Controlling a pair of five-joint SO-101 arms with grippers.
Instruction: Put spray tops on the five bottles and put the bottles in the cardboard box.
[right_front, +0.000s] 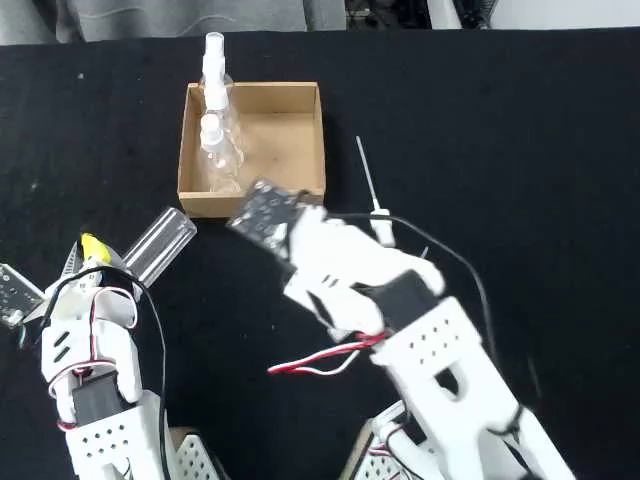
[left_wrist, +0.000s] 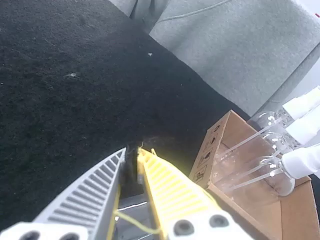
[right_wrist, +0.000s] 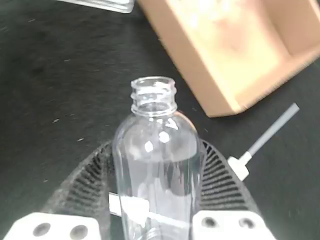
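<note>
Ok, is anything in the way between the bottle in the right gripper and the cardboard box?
Nothing visible does. The open-necked bottle in the right gripper is near the front wall of the cardboard box, with bare black table between. Three capped bottles stand along the box's left side; the rest of its floor is free.

Black matte tabletop (right_front: 520, 120), flecked with pale lint, grey fabric (right_front: 190, 15) beyond its far edge — creased

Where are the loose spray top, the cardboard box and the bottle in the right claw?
loose spray top (right_front: 383, 228), high view, on its white head.
cardboard box (right_front: 285, 150), high view, on its bare floor.
bottle (right_wrist: 156, 150), right wrist view, on its clear body.
</note>
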